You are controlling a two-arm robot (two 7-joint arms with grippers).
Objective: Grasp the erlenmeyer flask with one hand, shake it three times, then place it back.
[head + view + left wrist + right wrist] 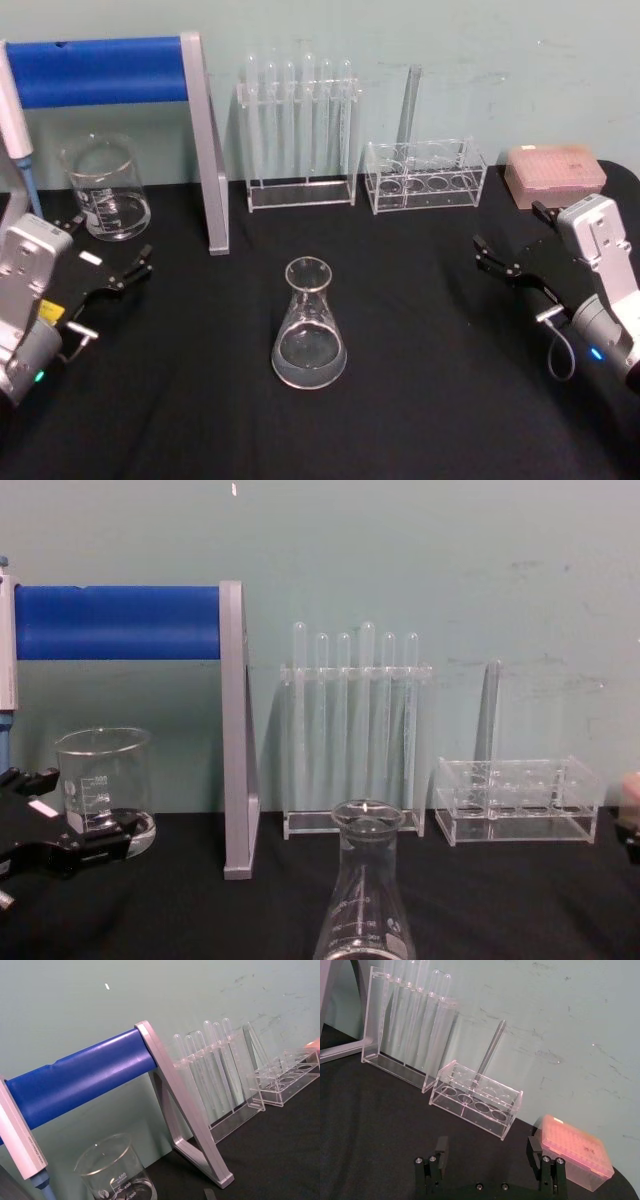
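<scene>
My erlenmeyer flask (310,325) stands in the middle of the black desk (420,410).
The chest view cuts off its bottom. My left gripper (108,245) and right gripper (510,235) sit out at the sides, jaws spread wide, holding nothing. The flask is clear glass, cone-shaped, with a round base and thin neck.
</scene>
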